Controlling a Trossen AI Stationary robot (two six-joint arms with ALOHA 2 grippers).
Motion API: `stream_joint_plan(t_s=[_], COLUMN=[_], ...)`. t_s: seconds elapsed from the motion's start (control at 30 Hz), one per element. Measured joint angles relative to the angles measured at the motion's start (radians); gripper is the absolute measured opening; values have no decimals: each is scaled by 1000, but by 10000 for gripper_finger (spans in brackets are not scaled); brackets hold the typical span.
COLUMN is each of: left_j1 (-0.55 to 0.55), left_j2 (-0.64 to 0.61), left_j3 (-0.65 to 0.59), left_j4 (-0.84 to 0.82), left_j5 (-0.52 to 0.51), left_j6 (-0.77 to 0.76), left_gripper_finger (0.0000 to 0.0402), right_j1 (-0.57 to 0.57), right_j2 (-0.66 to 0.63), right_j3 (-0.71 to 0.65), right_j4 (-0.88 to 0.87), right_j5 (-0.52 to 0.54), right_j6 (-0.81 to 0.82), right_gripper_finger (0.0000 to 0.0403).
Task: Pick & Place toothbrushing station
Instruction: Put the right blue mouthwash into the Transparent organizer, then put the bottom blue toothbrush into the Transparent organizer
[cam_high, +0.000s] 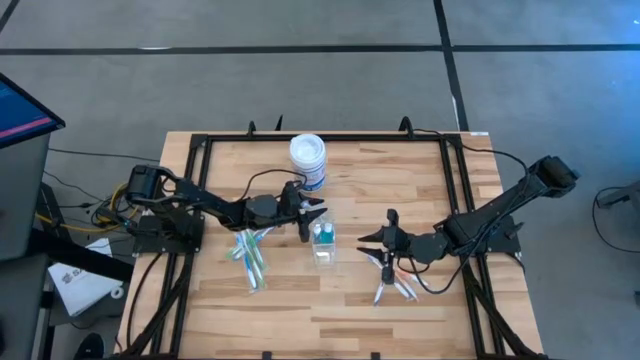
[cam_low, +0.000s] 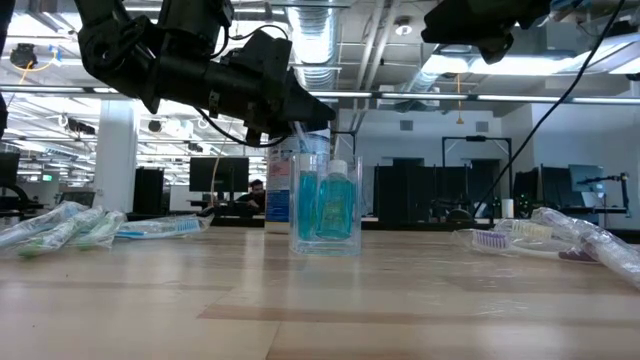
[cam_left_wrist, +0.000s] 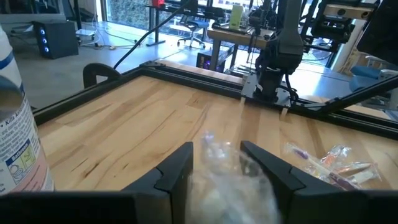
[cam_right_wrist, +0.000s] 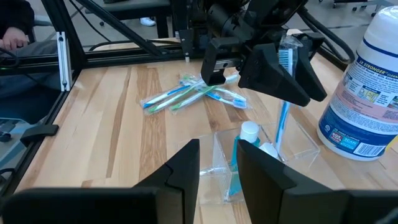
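A small clear plastic cup (cam_high: 322, 245) (cam_right_wrist: 261, 155) stands at the table's middle, holding two small blue-green white-capped bottles (cam_right_wrist: 249, 134) (cam_low: 337, 200). A wrapped blue-and-white toothbrush (cam_right_wrist: 283, 118) stands on end in the cup, tilted. Its upper part rises between the fingers of my left gripper (cam_right_wrist: 291, 87) (cam_high: 312, 220), which is open just above the cup's left side. My right gripper (cam_high: 368, 238) (cam_right_wrist: 219, 155) is open, to the right of the cup, with nothing between its fingers. More toothbrushes lie flat in a left pile (cam_high: 250, 255) and a right pile (cam_high: 390, 282). My left gripper has one finger on either side of the toothbrush's upper part (cam_right_wrist: 286, 59), coming level from the table's left. The blurred wrapper (cam_left_wrist: 230, 180) fills the gap between the fingers in the left wrist view. I cannot tell whether the fingers touch it.
A larger white round jar with a blue label (cam_high: 308, 158) (cam_right_wrist: 367, 93) stands just behind the cup, close to my left gripper. A black frame rail (cam_high: 200, 140) runs around the wooden tabletop. Bare wood lies toward the near edge.
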Motion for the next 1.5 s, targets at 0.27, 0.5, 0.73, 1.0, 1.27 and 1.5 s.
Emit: stream_joint_plan(t_s=[0.27, 0.5, 0.73, 1.0, 1.27, 1.5], left_j1=[-10, -41, -65, -94, -159, -219], left_j2=[-58, -130, -182, -258, -401, -540], left_j3=[0, 0, 0, 0, 0, 0], left_j4=[-1, -1, -7, -151, -387, -634], left_j5=[-1, -2, -16, -29, -32, -32], left_j6=[27, 82, 132, 128, 66, -46], left_gripper_finger=[125, 124, 121, 121, 121, 121], right_j1=[0, 0, 0, 0, 0, 0], right_j2=[0, 0, 0, 0, 0, 0], right_j3=[0, 0, 0, 0, 0, 0], right_j4=[-3, -3, -3, -3, -3, -3], right_j5=[0, 0, 0, 0, 0, 0], right_j6=[0, 0, 0, 0, 0, 0], right_gripper_finger=[98, 98, 98, 98, 98, 98])
